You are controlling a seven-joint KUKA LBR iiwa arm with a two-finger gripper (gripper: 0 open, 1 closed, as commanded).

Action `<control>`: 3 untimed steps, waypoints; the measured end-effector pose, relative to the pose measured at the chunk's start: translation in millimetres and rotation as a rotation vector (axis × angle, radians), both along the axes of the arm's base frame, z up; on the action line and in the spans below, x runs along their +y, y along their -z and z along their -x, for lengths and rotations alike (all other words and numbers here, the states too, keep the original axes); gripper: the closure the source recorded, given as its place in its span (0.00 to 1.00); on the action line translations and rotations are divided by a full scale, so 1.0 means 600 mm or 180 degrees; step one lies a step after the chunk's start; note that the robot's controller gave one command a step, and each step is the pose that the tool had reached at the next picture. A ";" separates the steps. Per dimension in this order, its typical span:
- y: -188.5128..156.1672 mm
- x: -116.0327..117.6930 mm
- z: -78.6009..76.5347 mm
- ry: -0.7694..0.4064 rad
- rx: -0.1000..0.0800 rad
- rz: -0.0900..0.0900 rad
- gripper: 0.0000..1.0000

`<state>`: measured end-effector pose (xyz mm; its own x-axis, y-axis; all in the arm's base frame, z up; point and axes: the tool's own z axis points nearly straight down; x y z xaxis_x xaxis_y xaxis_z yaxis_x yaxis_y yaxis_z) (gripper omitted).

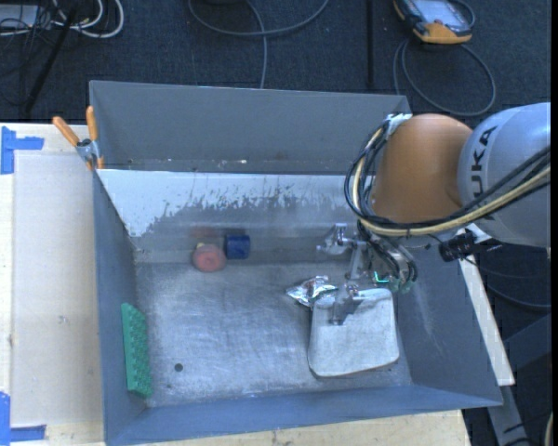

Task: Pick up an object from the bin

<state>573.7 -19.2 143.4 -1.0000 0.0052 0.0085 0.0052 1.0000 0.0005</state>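
We are looking down on the grey bin (251, 147) and seeing the arm (511, 170) reaching in from the right, over the bin's right rim. Its thick grey link is lying almost level above the right wall, and the rounded orange cover (418, 167) at the wrist is sitting over the far right part of the bin. Dark and yellow cables (361, 186) are looping round the left side of that cover and running back along the arm. Below the cover the wrist is pointing down towards the floor of the bin, and the metal pincer (344, 307) is hanging low in the right half, its tip lying over the upper left edge of a pale flat pad (358, 347).

That pad is lying flat on the floor in the near right corner, close to the right wall. Just beside the pincer, to its left, a crumpled silvery piece (309, 293) is resting on the floor, touching or nearly touching the pad's top left corner. We cannot tell whether the pincer is open or closed, nor whether it is gripping either of these two things.

Well apart from the pincer, at the foot of the back wall, a pinkish round thing (207, 257) and a small blue cube (237, 245) are sitting side by side. A green studded strip (136, 349) is leaning along the left wall near the front corner.
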 end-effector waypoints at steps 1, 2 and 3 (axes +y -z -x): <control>0.070 -0.010 -0.024 -0.0112 -0.0046 -0.0010 0.00; 0.065 -0.008 -0.031 -0.0111 -0.0100 -0.0017 1.00; -0.124 -0.010 -0.012 -0.0128 -0.0055 0.0002 1.00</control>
